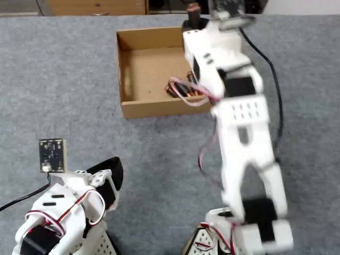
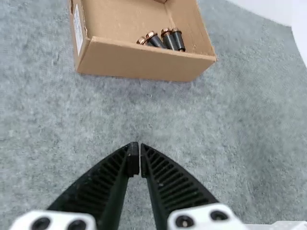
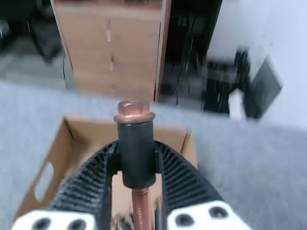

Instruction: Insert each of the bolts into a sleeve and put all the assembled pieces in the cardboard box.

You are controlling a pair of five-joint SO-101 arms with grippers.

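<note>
My right gripper (image 3: 135,163) is shut on an assembled piece (image 3: 135,148), a copper bolt in a black sleeve, held upright above the cardboard box (image 3: 67,139). From the high view, that piece (image 1: 194,13) pokes out past the right arm at the box's far right corner, the box (image 1: 129,66) sitting open at the back of the table. Several assembled pieces (image 2: 163,39) lie against the box's near wall (image 2: 139,62); in the high view they (image 1: 178,89) show beside the arm. My left gripper (image 2: 139,160) is shut and empty, low over the carpet near the front left (image 1: 109,178).
Grey carpet covers the table. A wooden cabinet (image 3: 110,52) and dark clutter stand beyond the table's far edge. The right arm (image 1: 239,122) stretches from the front edge up to the box, its cables hanging beside it.
</note>
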